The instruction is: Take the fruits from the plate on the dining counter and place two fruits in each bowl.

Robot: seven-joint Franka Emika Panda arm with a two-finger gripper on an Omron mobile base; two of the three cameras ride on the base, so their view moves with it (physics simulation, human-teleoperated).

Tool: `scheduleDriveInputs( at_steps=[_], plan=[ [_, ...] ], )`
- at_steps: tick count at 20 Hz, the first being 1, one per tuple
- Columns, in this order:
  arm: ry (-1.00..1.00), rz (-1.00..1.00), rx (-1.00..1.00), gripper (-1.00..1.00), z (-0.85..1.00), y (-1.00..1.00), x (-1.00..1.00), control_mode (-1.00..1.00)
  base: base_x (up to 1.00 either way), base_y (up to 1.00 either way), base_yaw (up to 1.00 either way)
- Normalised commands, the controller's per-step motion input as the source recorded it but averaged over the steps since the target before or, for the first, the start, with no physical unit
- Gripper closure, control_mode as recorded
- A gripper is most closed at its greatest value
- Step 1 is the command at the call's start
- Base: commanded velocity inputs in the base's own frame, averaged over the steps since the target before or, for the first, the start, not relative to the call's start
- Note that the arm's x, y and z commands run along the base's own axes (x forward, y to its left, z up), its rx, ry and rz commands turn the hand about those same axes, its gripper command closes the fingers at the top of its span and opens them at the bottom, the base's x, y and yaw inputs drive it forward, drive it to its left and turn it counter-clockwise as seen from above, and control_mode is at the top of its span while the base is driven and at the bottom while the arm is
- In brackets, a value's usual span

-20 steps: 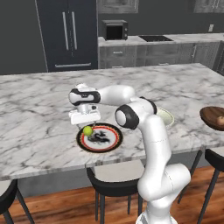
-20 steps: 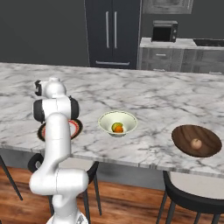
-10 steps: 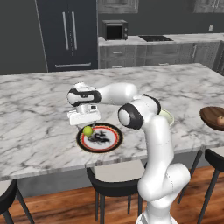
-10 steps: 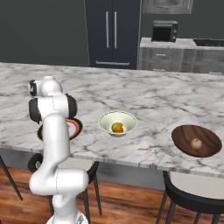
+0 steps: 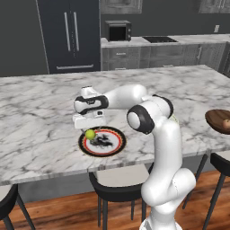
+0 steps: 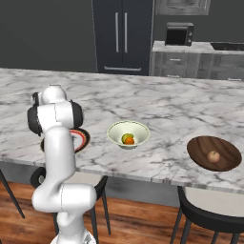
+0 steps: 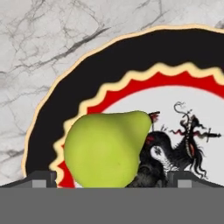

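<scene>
Left base view: gripper (image 5: 89,127) at frame centre-left, poised over a yellow-green fruit (image 5: 90,134) on the left part of the plate (image 5: 116,146), on the dining counter (image 5: 40,112).

Right base view: cream-green bowl (image 6: 116,130) at centre holds two fruits; wooden bowl (image 6: 200,151) at right holds one.

Hand view: jaws spread wide, the fruit low between them.
</scene>
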Motion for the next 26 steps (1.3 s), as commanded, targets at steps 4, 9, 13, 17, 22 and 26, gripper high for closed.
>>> scheduleDriveInputs(
  at_steps=[4,9,13,17,22,26],
  plan=[
    [0.07,0.0,0.0,-1.0,0.0,0.0,0.21,-1.0,0.0,0.0,0.0],
    [0.02,0.0,0.0,-1.0,-0.05,0.0,0.0,-1.0,0.0,0.0,0.0],
    [0.0,0.0,0.0,-1.0,-0.19,0.0,0.0,-1.0,0.0,0.0,0.0],
    [-0.01,-0.01,0.0,-1.0,-0.12,0.0,-0.14,-1.0,0.0,0.0,0.0],
    [-0.09,0.0,0.0,-1.0,0.17,0.0,-0.34,-1.0,0.0,0.0,0.0],
    [-0.08,-0.03,0.0,-1.0,0.03,0.0,-0.23,-1.0,0.0,0.0,0.0]
  ],
)
